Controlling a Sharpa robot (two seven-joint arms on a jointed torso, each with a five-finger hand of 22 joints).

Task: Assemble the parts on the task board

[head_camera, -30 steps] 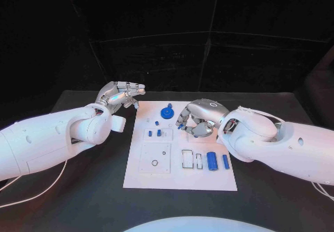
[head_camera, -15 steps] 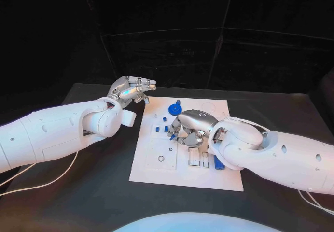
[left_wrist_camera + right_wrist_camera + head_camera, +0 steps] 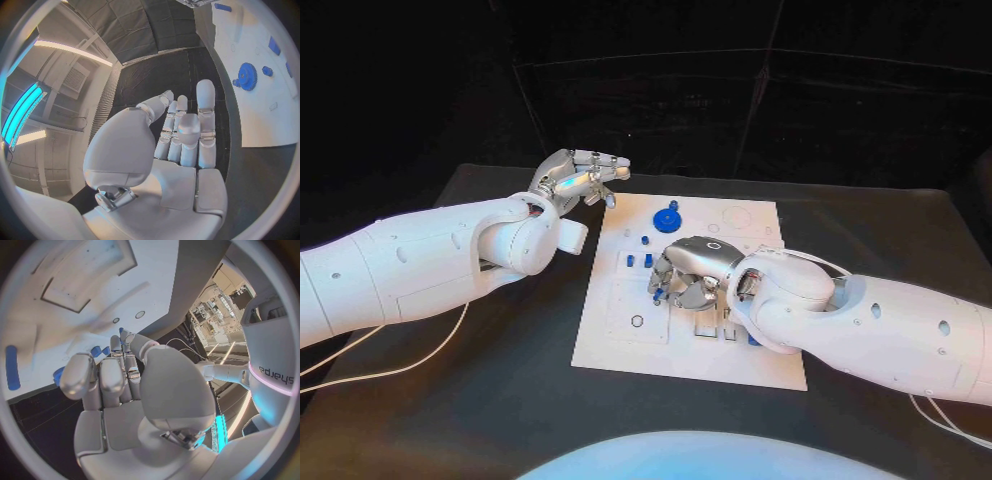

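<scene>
The white task board (image 3: 733,362) lies in the middle of the table. A blue gear (image 3: 666,215) stands near its far edge, with small blue pegs (image 3: 629,262) a little nearer. My right hand (image 3: 689,275) hovers low over the board's middle with its fingers curled, and a small blue part (image 3: 658,297) shows at its fingertips, apparently pinched. In the right wrist view this hand (image 3: 119,385) reaches over the board (image 3: 156,270), with blue (image 3: 57,375) beside one fingertip. My left hand (image 3: 581,175) is raised beyond the board's far left corner, holding nothing. Its fingers (image 3: 184,135) are extended, and the gear (image 3: 247,76) is off to one side.
A square recess (image 3: 629,322) and narrow slots (image 3: 711,327) are cut into the board's near half. A long blue piece (image 3: 750,340) lies partly hidden under my right arm. Black table (image 3: 473,400) surrounds the board, and a white cable (image 3: 387,372) trails at the left.
My right hand has moved across the board toward its near half, carrying the small blue part with it. My left hand keeps its place. The camera has shifted.
</scene>
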